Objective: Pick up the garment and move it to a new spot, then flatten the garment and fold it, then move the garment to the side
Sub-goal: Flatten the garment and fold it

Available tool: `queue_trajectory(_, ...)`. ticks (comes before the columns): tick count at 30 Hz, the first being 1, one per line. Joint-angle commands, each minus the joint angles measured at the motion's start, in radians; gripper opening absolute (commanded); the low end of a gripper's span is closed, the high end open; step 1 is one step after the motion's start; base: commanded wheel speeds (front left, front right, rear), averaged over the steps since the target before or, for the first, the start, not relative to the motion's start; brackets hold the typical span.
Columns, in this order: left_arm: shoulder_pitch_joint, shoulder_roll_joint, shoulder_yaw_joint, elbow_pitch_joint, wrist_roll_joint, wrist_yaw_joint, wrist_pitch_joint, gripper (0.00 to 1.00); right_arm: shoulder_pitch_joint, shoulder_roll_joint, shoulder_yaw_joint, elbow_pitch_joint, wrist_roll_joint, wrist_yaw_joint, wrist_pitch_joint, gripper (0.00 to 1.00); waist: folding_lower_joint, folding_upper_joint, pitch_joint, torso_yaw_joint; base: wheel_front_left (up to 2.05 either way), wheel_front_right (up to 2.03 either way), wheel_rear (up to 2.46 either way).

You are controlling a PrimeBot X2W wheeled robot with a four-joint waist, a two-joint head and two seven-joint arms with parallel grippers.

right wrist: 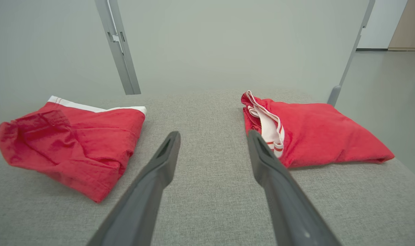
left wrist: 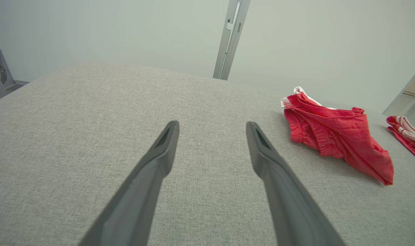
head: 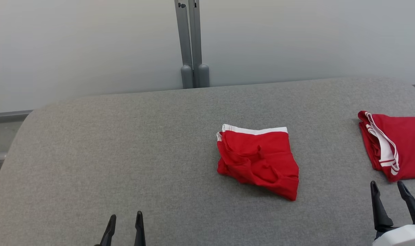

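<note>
The rumpled red garment [head: 258,160] is seen on the surface [head: 125,153] left of the folded spare garment [head: 398,147], the left pincer [head: 125,214] and right pincer [head: 387,183] released and empty, so every step is judged outstanding

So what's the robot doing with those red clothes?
Right now it isn't holding anything. The robot's left hand and right hand are both open above the grey table, not touching either piece. A rumpled red garment with a white waistband lies in the middle. A second garment, also red and folded, lies off to the robot's right, just beyond the right hand.
</note>
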Motion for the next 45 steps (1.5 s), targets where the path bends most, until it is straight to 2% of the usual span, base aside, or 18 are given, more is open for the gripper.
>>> queue_trajectory(1, 0.012, 0.004, 0.003, -0.004, 0.003, -0.006, -0.003, 1.00, -0.004, 0.000, 0.007, -0.012, -0.001, 0.000, -0.004, 1.00, 0.0000, 0.0000, 0.004, 0.011, 0.00, 0.00, 0.00)
queue_trajectory(2, 0.008, 0.004, 0.002, -0.005, 0.004, -0.004, -0.003, 1.00, -0.013, 0.001, 0.013, -0.015, 0.006, 0.000, -0.004, 1.00, 0.0000, 0.0000, 0.008, 0.016, 0.00, 0.00, 0.00)
queue_trajectory(3, 0.001, 0.004, 0.002, -0.006, 0.004, -0.003, -0.003, 1.00, -0.023, 0.000, 0.023, -0.008, 0.017, 0.000, -0.003, 0.38, 0.0000, 0.0000, 0.013, 0.023, 0.00, 0.00, 0.00)
queue_trajectory(4, -0.005, 0.004, -0.001, -0.006, 0.005, -0.003, -0.003, 1.00, -0.035, -0.005, 0.033, 0.000, 0.018, 0.000, -0.003, 0.06, 0.0000, 0.0000, 0.019, 0.030, 0.00, 0.00, 0.00)
queue_trajectory(5, -0.012, 0.004, -0.004, -0.007, 0.004, -0.004, -0.003, 1.00, -0.056, -0.010, 0.053, 0.011, 0.027, 0.000, -0.003, 0.00, 0.0000, 0.0000, 0.025, 0.040, 0.00, 0.00, 0.00)
queue_trajectory(10, -0.046, 0.004, -0.036, -0.002, -0.002, 0.001, -0.003, 1.00, -0.193, -0.030, 0.176, 0.117, 0.024, 0.000, -0.003, 0.00, 0.0000, 0.0000, 0.075, 0.095, 0.00, 0.00, 0.00)
queue_trajectory(17, -0.102, 0.004, -0.103, -0.001, -0.027, 0.023, -0.003, 1.00, -0.429, -0.027, 0.321, 0.339, 0.041, 0.000, -0.003, 0.00, 0.0000, 0.0000, 0.173, 0.180, 0.00, 0.00, 0.00)
queue_trajectory(24, -0.118, 0.004, -0.118, 0.006, -0.038, 0.040, -0.003, 1.00, -0.522, -0.029, 0.461, 0.506, 0.099, 0.000, -0.002, 0.00, 0.0000, 0.0000, 0.185, 0.229, 0.00, 0.00, 0.00)
queue_trajectory(26, -0.112, 0.004, -0.114, 0.007, -0.039, 0.042, -0.003, 1.00, -0.523, -0.032, 0.503, 0.511, 0.133, 0.000, -0.003, 0.00, 0.0000, 0.0000, 0.180, 0.231, 0.00, 0.00, 0.00)
queue_trajectory(37, -0.087, 0.004, -0.108, 0.003, -0.042, 0.044, -0.003, 1.00, -0.429, -0.112, 0.721, 0.341, 0.269, 0.000, -0.003, 0.00, 0.0000, 0.0000, 0.162, 0.193, 0.00, 0.00, 0.00)
queue_trajectory(45, -0.098, 0.004, -0.096, 0.013, -0.031, 0.036, -0.003, 1.00, -0.439, -0.107, 0.831, 0.322, 0.312, 0.000, -0.003, 0.00, 0.0000, 0.0000, 0.158, 0.167, 0.00, 0.00, 0.00)
